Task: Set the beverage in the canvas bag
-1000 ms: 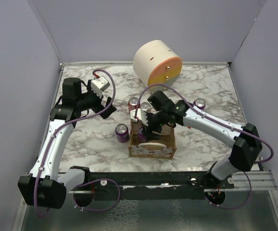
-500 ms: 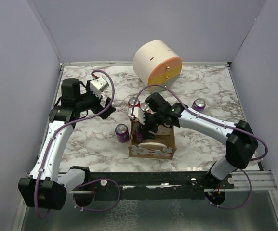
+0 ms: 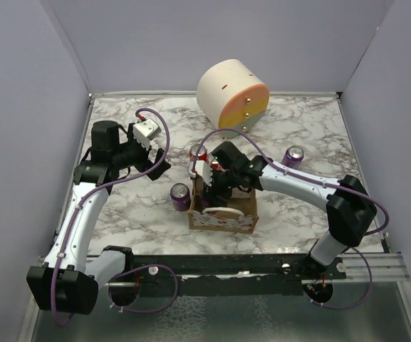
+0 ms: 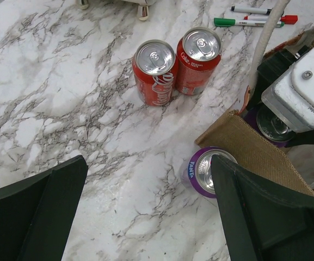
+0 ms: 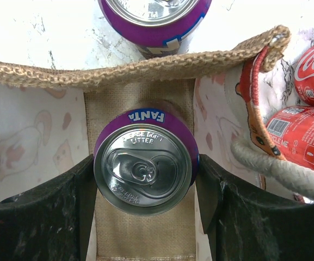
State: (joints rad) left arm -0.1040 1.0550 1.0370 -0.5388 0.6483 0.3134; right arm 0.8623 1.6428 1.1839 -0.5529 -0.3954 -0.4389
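Note:
The canvas bag (image 3: 223,221) stands open mid-table; its tan rim (image 5: 140,68) also shows in the right wrist view. My right gripper (image 3: 216,182) reaches into it from above. In the right wrist view the right gripper (image 5: 145,185) is shut on a purple Fanta can (image 5: 143,166), upright inside the bag over its woven floor. My left gripper (image 3: 159,160) is open and empty, left of the bag. In the left wrist view the left gripper (image 4: 146,217) hangs above bare marble near a second purple can (image 4: 203,171) that stands beside the bag corner (image 4: 254,149).
Two red cola cans (image 4: 154,70) stand behind the bag. The second purple can (image 3: 180,196) sits at the bag's left, a third (image 3: 293,155) to the right. A cream-and-orange round drawer box (image 3: 232,94) stands at the back. Markers (image 4: 249,22) lie beyond the red cans.
My right gripper has moved left and down into the bag with the purple can. The bag has shifted slightly left. The left arm has barely moved.

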